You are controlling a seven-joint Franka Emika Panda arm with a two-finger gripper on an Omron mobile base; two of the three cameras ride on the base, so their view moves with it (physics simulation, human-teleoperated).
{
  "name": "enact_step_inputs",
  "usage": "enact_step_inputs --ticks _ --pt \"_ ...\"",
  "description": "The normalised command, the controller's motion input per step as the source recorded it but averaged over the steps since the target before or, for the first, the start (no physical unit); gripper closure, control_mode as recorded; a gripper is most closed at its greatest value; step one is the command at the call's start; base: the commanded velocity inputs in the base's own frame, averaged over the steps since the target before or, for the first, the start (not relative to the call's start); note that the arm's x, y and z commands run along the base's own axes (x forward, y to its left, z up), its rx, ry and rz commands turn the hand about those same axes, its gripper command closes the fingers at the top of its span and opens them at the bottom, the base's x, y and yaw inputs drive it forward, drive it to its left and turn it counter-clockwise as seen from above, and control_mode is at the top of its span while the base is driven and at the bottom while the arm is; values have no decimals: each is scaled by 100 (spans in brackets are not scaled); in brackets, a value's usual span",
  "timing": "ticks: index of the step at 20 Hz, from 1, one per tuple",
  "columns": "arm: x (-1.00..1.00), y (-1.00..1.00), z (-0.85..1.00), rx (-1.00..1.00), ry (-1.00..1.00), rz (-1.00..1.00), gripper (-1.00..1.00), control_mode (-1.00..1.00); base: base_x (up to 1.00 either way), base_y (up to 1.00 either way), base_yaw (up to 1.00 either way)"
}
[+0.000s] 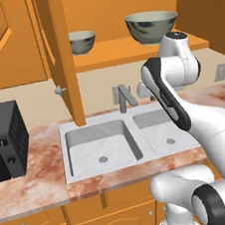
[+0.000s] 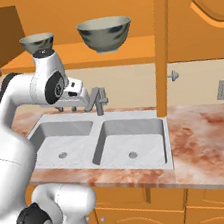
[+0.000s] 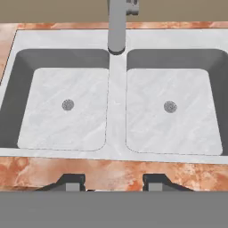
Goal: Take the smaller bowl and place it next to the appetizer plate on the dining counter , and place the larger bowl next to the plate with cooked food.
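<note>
Both bowls sitting on open cabinet shelf point(image 1: 126, 50) above sink point(image 3: 118, 107): smaller bowl point(image 1: 82, 41), larger bowl point(image 1: 151, 26). End effector point(image 3: 113, 182) hanging released, empty, facing down over basins; reach upward needed first.

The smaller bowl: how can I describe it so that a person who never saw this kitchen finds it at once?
Above the double sink, an open orange cabinet shelf holds two bowls side by side. The smaller bowl sits nearer the open cabinet door. It is about half as wide as the larger bowl next to it.
</note>
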Motion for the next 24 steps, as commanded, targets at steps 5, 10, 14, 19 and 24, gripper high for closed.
enact_step_inputs --ticks 5,10,14,19,24 --pt "-48 -1 16 -1 -17 0 -100 -100 0 0 0" --pt "-86 0 81 26 -42 -8 -100 -100 0 0 0" --pt "-13 -17 98 20 -11 -13 -100 -100 0 0 0" --pt "-2 -23 100 12 -2 -34 -100 -100 0 0 0" --pt "0 -55 65 28 -3 -41 -100 -100 0 0 0"
